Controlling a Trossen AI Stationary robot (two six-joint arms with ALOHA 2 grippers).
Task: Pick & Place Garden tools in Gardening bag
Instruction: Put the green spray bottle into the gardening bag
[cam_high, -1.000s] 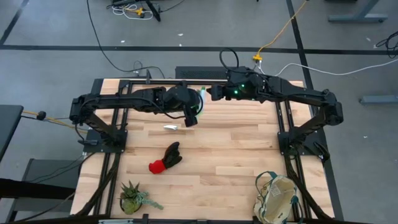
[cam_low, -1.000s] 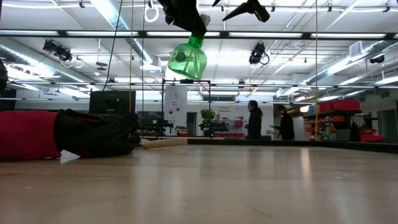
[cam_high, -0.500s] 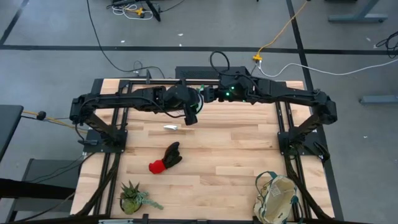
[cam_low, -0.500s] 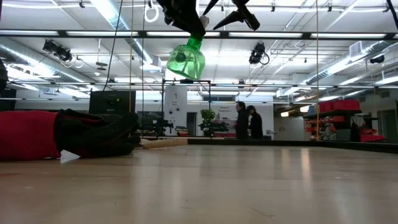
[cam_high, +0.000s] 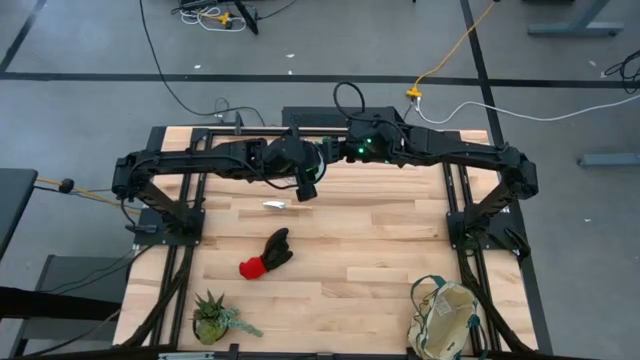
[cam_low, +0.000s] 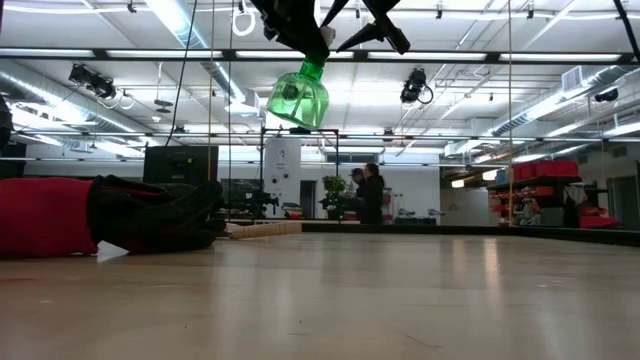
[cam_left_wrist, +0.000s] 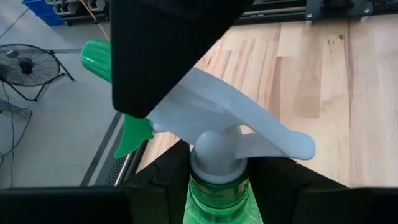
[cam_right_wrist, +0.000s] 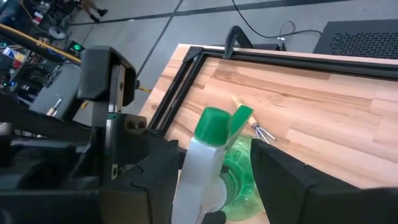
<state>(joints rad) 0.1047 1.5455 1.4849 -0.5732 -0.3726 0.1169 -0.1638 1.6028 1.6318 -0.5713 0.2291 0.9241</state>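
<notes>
The bright green round spray bottle (cam_low: 298, 100) with its white trigger head (cam_left_wrist: 230, 127) hangs high over the table's far middle, held by my left gripper (cam_low: 305, 30), which is shut on it. My right gripper (cam_right_wrist: 221, 177) is open, and its fingers stand on either side of the white head (cam_right_wrist: 198, 168). The red-and-black gloves (cam_high: 265, 255) lie on the table's middle. The beige gardening bag (cam_high: 445, 320) stands at the near right corner. A wooden-handled rake (cam_right_wrist: 252, 127) lies on the table under the bottle. My left gripper pinches the bottle's neck (cam_left_wrist: 217, 186) just below the white trigger head, between its two fingers (cam_left_wrist: 158, 183). It comes from above. The bottle hangs below the fingers, nearly upright and lifted clear of the table. Whether my right gripper touches the head, I cannot tell.
A small spiky potted plant (cam_high: 215, 315) stands at the near left corner. A small metal piece (cam_high: 275, 205) lies left of centre. A wooden handle (cam_low: 265, 229) shows behind the gloves (cam_low: 100, 215). People stand in the room beyond the table.
My right gripper has moved toward the table's left, up to the spray bottle's head, and stays open. The bottle and my left gripper have kept nearly still.
</notes>
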